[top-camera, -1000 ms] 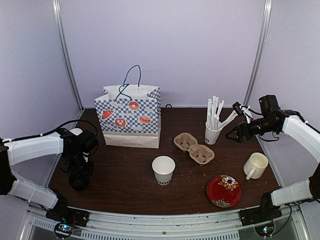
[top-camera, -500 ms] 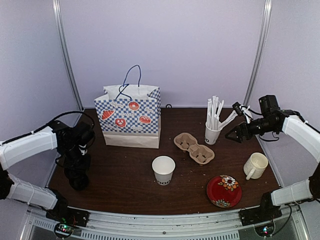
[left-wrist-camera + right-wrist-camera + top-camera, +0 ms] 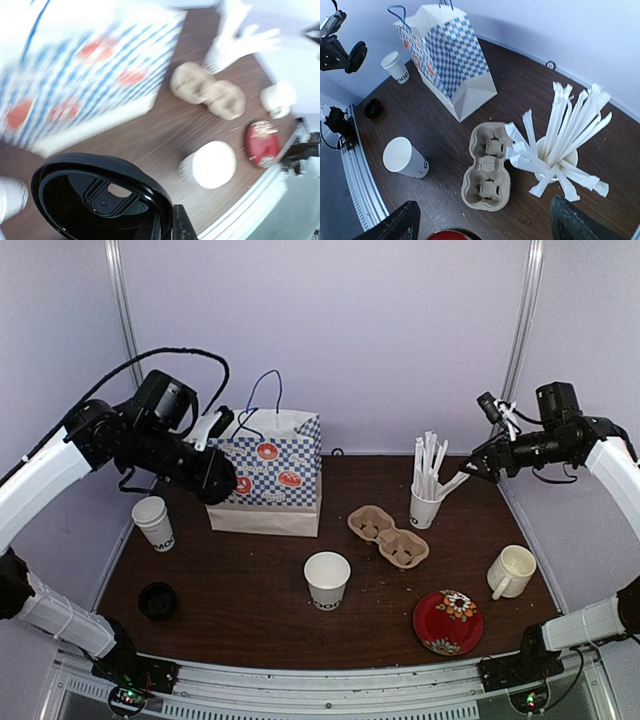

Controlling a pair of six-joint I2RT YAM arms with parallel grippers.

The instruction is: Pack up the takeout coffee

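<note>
Pinching a black lid (image 3: 100,200) by its rim between nearly closed jaws, the left gripper (image 3: 212,480) is hanging in the air over the left rear part of the table (image 3: 250,620), just in front of the left face of a blue-checked paper bag (image 3: 265,480) that is standing upright toward the rear edge. Below the arm, a lidless white paper cup (image 3: 153,523) with black lettering is standing close to the left edge, while a second black lid (image 3: 158,600) is lying flat near the front left corner, apart from that cup. A second lidless cup (image 3: 327,580) is standing upright near the middle, toward the front edge. Right of centre a pulp cup carrier (image 3: 388,536) is lying flat, with a cup of white stirrer sticks (image 3: 430,490) standing just behind it. A red flowered plate (image 3: 448,621) is sitting near the front edge and a cream mug (image 3: 511,571) near the right edge. The right gripper (image 3: 480,464) is hovering over the right rear corner, beside the stirrer tips but apart from them, its jaws spread wide and gripping nothing.
</note>
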